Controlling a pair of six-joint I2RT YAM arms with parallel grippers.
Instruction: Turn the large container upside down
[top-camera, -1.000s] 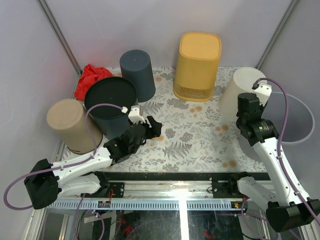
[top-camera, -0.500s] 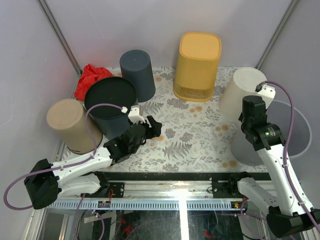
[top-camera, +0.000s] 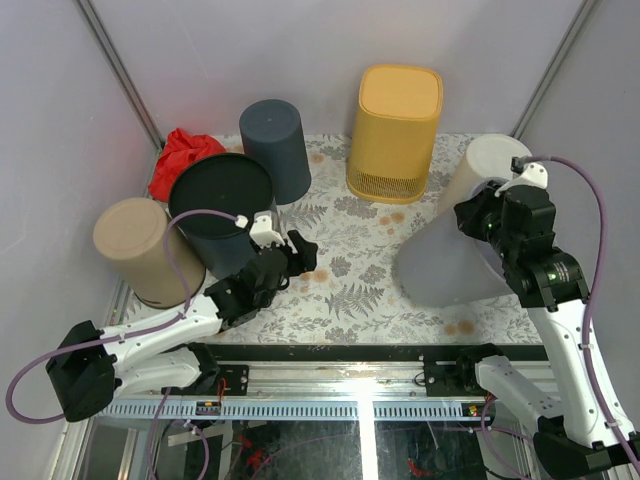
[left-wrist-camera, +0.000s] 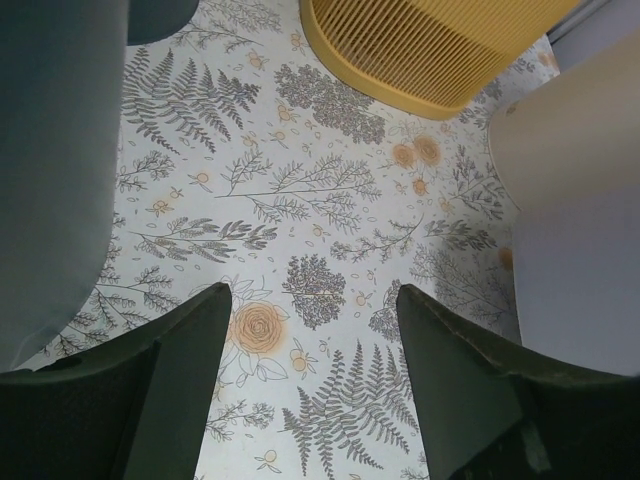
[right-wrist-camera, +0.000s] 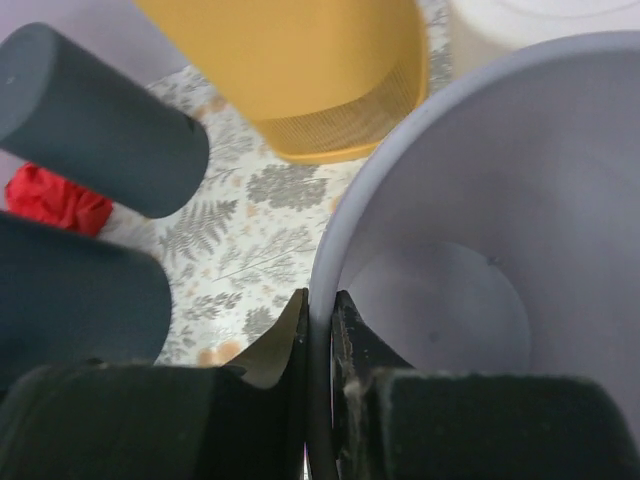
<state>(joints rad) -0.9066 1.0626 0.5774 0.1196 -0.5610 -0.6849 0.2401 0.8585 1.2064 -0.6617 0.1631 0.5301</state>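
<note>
Here, R gripper (right-wrist-camera: 320, 335) pinches the rim of the large container (top-camera: 450, 265), tipped over right side of the mat (top-camera: 370, 240), base aimed toward centre; L gripper (left-wrist-camera: 312, 300) gapes empty, well apart.

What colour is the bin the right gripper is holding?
The bin is pale lavender-grey, clearest in the right wrist view.
</note>
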